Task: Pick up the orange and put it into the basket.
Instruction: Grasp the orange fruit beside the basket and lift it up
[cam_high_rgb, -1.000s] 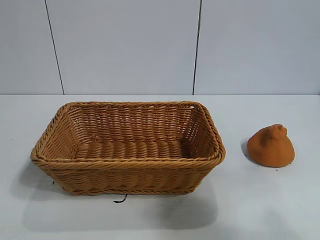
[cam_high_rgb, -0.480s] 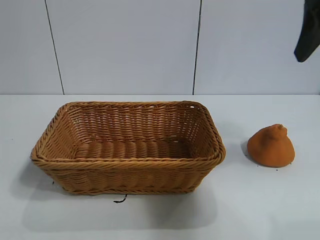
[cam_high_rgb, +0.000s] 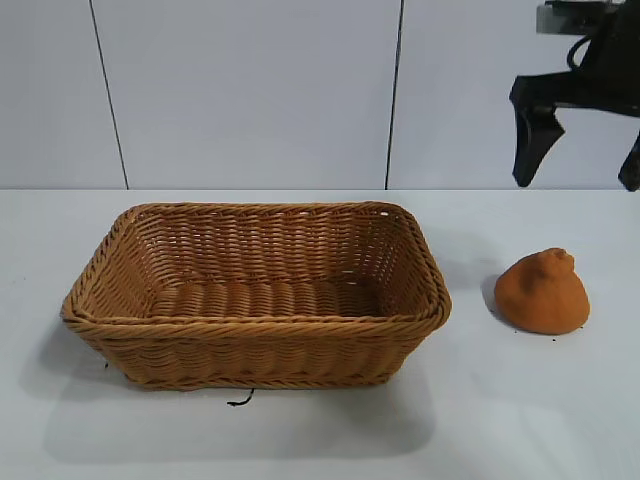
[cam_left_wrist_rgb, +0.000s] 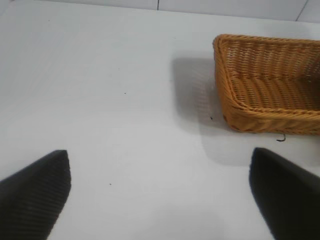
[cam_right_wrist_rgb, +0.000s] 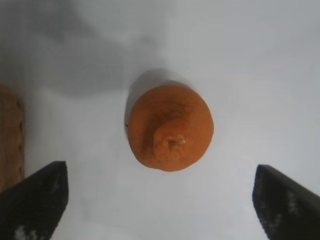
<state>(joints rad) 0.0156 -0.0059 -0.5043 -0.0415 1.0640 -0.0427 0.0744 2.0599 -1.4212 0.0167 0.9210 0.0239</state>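
The orange (cam_high_rgb: 543, 291) is a dull-orange, pear-like lump with a knobby top. It sits on the white table to the right of the basket (cam_high_rgb: 256, 328), a large tan woven wicker basket that is empty. My right gripper (cam_high_rgb: 580, 182) hangs open high above the orange, near the top right of the exterior view. In the right wrist view the orange (cam_right_wrist_rgb: 170, 127) lies below, ahead of the open gripper (cam_right_wrist_rgb: 161, 200). My left gripper (cam_left_wrist_rgb: 161, 192) is open and empty over bare table, off to the side of the basket (cam_left_wrist_rgb: 265, 117). It is out of the exterior view.
The white table (cam_high_rgb: 520, 400) stretches around the basket and the orange. A grey panelled wall (cam_high_rgb: 250, 90) stands behind. A small black thread (cam_high_rgb: 240, 400) lies at the basket's front edge.
My right gripper has come down into the exterior view at the top right, above the orange. The orange and the basket have not moved.
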